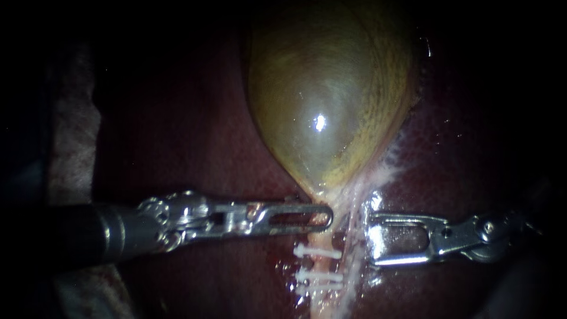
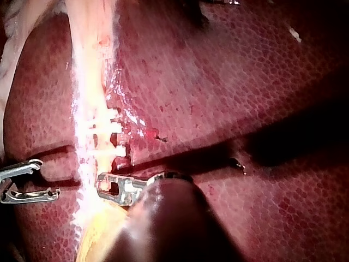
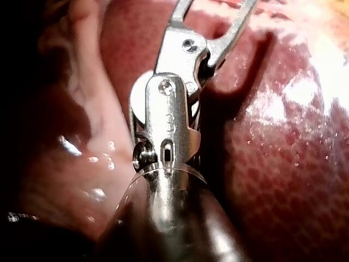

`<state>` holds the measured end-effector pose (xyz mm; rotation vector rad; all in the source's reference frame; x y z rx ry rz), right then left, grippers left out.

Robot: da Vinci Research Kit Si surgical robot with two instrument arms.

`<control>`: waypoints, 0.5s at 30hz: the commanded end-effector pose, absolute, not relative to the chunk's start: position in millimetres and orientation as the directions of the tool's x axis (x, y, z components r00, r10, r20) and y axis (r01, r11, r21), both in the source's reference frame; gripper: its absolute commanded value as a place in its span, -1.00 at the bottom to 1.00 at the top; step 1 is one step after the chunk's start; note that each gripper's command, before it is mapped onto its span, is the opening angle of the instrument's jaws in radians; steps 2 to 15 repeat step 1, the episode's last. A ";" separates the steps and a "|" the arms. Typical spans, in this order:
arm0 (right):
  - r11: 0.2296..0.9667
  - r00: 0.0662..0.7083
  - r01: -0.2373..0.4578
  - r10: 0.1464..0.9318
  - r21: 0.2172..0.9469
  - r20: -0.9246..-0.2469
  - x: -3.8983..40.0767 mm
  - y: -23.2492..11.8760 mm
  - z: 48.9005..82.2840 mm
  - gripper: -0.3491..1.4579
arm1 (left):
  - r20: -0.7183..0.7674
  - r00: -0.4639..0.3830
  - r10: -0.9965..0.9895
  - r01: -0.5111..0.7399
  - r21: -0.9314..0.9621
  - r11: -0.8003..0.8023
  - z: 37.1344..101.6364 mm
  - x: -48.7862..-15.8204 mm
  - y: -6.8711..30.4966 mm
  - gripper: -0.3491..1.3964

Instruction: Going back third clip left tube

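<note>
Beside the left tube (image 1: 319, 235), your right instrument (image 1: 374, 238) hangs with jaws spread, empty; your left instrument (image 1: 322, 216) pinches that tube above the clips (image 1: 319, 253). Retreat seems due: draw straight back.

The gallbladder (image 1: 325, 100) is shown in olive-yellow, streaked brighter yellow toward one edge. The liver (image 1: 195, 136) is coloured dark red — fine netted mottling is seen across it in the left wrist view. The left tube (image 1: 323, 239) is rendered pale cream, its clips (image 1: 318, 253) white. The left instrument (image 1: 322, 215) and right instrument (image 1: 372, 239) are finished silver on dark shafts.
</note>
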<state>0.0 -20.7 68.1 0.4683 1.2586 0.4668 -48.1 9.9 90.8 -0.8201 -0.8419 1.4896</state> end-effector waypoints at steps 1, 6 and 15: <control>0.816 0.241 -0.077 0.573 0.573 -0.783 0.0 -20.7 68.1 -0.08 | -0.028 -0.074 0.997 -0.490 -0.870 -0.061 90.8 -48.1 9.9 -1.00; 0.816 0.241 -0.077 0.573 0.573 -0.783 0.0 -20.7 68.1 -0.08 | -0.028 -0.074 0.997 -0.490 -0.870 -0.061 90.8 -48.1 9.9 -1.00; 0.816 0.241 -0.077 0.573 0.573 -0.783 0.0 -20.7 68.1 -0.08 | -0.028 -0.074 0.997 -0.490 -0.870 -0.061 90.8 -48.1 9.9 -1.00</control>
